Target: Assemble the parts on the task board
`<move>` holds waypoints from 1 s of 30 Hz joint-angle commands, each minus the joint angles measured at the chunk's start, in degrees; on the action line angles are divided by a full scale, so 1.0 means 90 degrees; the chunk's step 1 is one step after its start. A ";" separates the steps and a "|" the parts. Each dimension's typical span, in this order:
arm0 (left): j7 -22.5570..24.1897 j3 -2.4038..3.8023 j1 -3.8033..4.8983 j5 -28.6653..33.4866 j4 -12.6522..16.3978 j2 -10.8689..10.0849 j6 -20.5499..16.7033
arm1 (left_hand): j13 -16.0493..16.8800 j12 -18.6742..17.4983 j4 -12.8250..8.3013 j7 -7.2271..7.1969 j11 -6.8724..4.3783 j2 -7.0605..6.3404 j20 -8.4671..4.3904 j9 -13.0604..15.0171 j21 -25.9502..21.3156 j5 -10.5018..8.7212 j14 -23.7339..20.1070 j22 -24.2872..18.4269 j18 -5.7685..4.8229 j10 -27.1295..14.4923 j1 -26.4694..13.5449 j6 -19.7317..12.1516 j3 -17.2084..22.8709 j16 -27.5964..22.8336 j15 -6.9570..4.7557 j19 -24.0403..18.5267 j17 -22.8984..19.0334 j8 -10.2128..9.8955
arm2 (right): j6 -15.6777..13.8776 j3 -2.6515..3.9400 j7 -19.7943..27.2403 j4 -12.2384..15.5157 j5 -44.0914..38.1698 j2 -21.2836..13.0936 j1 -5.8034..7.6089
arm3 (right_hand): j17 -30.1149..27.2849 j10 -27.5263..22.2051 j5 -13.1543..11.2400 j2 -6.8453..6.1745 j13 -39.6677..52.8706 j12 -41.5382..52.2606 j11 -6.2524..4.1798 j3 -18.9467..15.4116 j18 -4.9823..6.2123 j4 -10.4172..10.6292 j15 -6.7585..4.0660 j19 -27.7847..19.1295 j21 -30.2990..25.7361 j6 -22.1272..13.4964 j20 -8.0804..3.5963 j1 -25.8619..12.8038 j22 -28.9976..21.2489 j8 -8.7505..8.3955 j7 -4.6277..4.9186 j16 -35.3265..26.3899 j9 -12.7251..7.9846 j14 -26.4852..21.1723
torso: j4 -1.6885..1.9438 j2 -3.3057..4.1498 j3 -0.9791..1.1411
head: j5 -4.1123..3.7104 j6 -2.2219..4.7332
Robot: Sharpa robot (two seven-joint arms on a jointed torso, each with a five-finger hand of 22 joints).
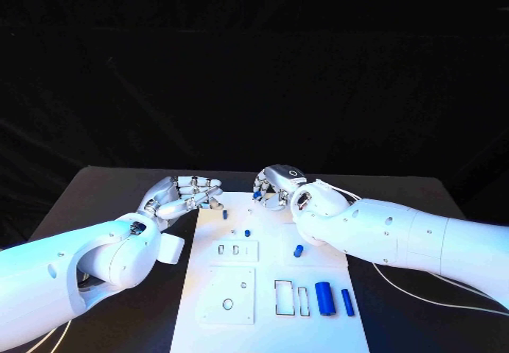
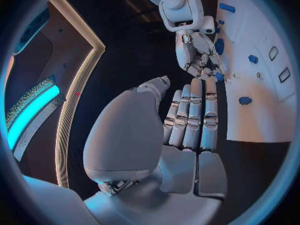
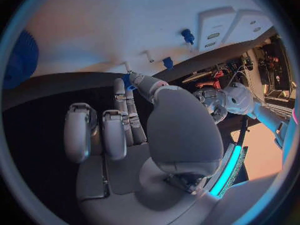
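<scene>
Seemingly pinched — part (image 3: 127, 80) in right hand (image 1: 278, 188)

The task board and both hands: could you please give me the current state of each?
task board: flat on the table, small blue parts on it
two blue cylinders: lying loose beside empty slots
left hand: fingers extended, empty
right hand: pinching a small blue part

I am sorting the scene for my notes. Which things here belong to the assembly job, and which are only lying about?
Belong to the job:
white flat task board
small blue cylinder parts
silver left hand
silver right hand

Only lying about:
black table
white cable
</scene>
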 commanded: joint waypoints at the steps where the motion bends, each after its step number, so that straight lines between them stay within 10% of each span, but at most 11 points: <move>1: 0.0023 0.0006 0.0020 -0.0018 0.0007 0.0018 0.0107 | -0.0009 -0.0025 -0.0003 0.0010 0.0016 0.0001 -0.0020 0.0008 0.0020 -0.0022 -0.0039 0.0006 0.0069 -0.0027 -0.0006 -0.0042 0.0032 0.0014 0.0005 0.0011 0.0006 -0.0014 | 0.0102 0.0003 0.0047 -0.0048 0.0024 0.0033 -0.0007 | 0.0231 0.0007 0.0020 0.0037 0.0006 0.0030 0.0019 0.0011 -0.0096 0.0000 -0.0023 -0.0033 -0.0021 -0.0009 -0.0015 -0.0053 -0.0008 0.0048 0.0042 0.0016 0.0215 0.0402 | 0.0001 0.0000 0.0001 | 0.0002 -0.0007; 30: -0.0003 0.0006 0.0048 -0.0018 0.0002 0.0027 0.0130 | -0.0010 -0.0029 -0.0004 0.0015 0.0021 0.0002 -0.0019 0.0012 0.0031 -0.0026 -0.0051 0.0013 0.0066 -0.0033 -0.0016 -0.0049 0.0037 0.0027 0.0010 0.0002 0.0012 -0.0015 | 0.0357 0.0000 0.0022 -0.0265 0.0026 0.0248 -0.0078 | 0.0223 -0.0019 0.0021 0.0008 0.0013 0.0004 0.0032 0.0018 -0.0090 -0.0009 -0.0013 -0.0054 -0.0043 -0.0077 -0.0010 -0.0073 -0.0035 0.0029 0.0062 0.0016 0.0237 0.0401 | -0.0001 0.0013 0.0003 | 0.0036 -0.0020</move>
